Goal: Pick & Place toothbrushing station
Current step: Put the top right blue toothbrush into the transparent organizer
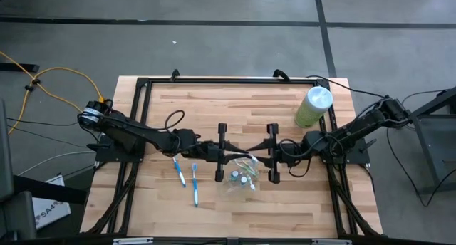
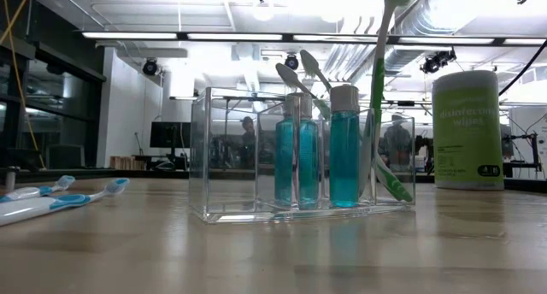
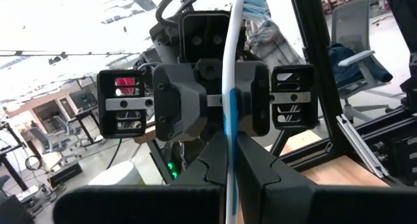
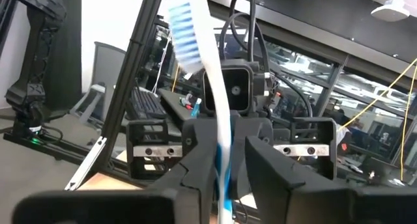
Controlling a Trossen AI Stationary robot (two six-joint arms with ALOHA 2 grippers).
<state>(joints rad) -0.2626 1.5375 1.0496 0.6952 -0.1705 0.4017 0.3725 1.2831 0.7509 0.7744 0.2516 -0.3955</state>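
- Toothbrushing station [image 1: 242, 179], a clear tray, sits on the table [image 1: 214, 110] just toward six o'clock of centre, holding teal bottles [image 2: 344, 149].
- Left gripper [image 3: 228, 139], clamped tight on a blue-and-white toothbrush [image 3: 231, 87], meets the right gripper [image 4: 225, 162] above the tray.
- Right fingers straddle the same brush; grip uncertain.
- Likely a handover; next, lower it into a compartment.

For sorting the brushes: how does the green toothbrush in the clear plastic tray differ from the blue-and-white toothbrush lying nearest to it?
Pose: the green toothbrush stands nearly upright; the blue-and-white toothbrush lies flat.
Place: the green toothbrush is inside the clear plastic tray; the blue-and-white toothbrush lies outside it, on the wooden table.
Both are thin.
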